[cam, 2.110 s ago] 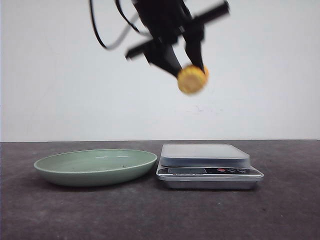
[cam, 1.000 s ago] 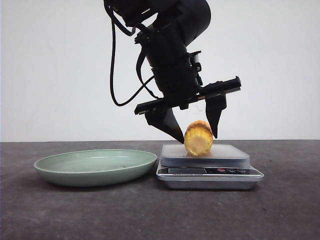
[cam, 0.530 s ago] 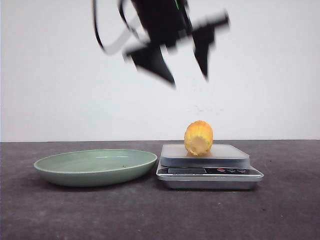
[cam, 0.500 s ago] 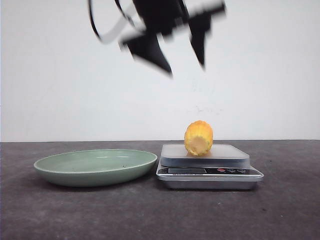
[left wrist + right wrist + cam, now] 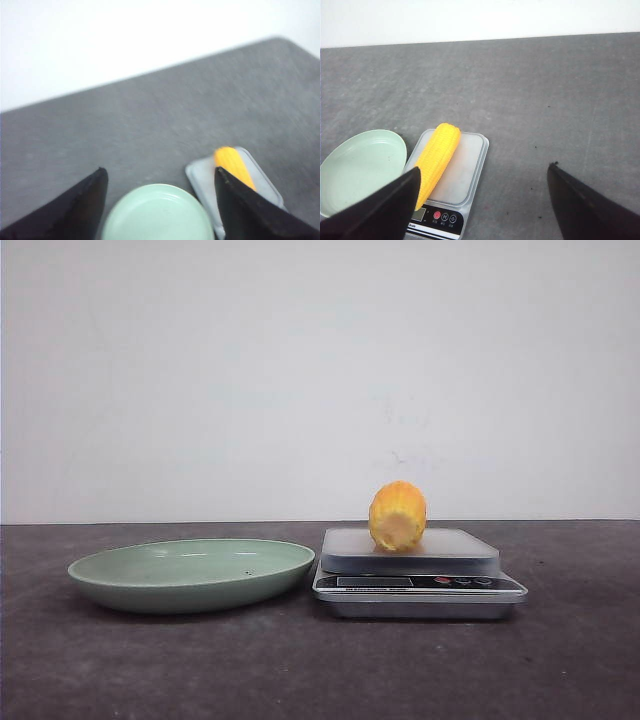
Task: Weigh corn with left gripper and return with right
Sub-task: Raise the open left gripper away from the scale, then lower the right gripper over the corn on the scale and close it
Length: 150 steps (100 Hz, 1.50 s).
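The yellow corn (image 5: 397, 516) lies on the silver scale (image 5: 420, 585), end-on in the front view. It also shows lengthwise in the right wrist view (image 5: 437, 160) and in the left wrist view (image 5: 234, 166). No gripper shows in the front view. My left gripper (image 5: 160, 210) is open and empty, high above the plate and scale. My right gripper (image 5: 482, 200) is open and empty, high above the table beside the scale (image 5: 465, 175).
A pale green plate (image 5: 190, 573) sits left of the scale; it also shows in the left wrist view (image 5: 157, 215) and the right wrist view (image 5: 360, 167). The table (image 5: 320, 670) is dark grey, with a white wall behind.
The left gripper set the corn on the scale, opened, rose and left the front view. The corn stays still on the scale.
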### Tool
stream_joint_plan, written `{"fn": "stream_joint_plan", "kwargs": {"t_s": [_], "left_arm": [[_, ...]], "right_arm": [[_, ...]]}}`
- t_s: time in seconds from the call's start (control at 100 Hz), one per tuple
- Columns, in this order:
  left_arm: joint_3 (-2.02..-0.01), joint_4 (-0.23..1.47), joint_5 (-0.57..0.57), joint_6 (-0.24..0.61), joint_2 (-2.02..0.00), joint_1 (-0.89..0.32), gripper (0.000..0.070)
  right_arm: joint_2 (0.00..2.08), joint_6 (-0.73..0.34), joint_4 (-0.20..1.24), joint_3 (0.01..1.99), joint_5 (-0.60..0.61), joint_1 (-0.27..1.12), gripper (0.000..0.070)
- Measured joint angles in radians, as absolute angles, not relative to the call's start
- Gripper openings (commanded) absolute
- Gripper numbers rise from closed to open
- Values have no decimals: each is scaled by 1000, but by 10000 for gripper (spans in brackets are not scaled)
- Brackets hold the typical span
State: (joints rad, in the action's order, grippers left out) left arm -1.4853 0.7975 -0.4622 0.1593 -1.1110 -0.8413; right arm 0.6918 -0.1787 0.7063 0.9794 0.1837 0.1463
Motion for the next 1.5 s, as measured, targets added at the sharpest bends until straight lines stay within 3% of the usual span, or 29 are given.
{"fn": "stream_joint_plan", "kwargs": {"t_s": [0.25,0.62,0.95,1.23,1.5], "left_arm": [[-1472,999,-642,183,-872,-842,406],[-1359,1280,-788,348,-503,-843,394],[-1248,1350,-780,464,-437,-843,394],[-1168,1307,-734,486,-438,-843,393],[-1160,1298,-727,486,-438,-843,393]], "right_arm": [[692,-179,690,979,184,146,509],[744,-168,645,979,183,207,510],[971,-173,481,979,105,396,511],[1256,-239,331,979,56,509,552],[1475,-284,296,1021,-1,531,553]]}}
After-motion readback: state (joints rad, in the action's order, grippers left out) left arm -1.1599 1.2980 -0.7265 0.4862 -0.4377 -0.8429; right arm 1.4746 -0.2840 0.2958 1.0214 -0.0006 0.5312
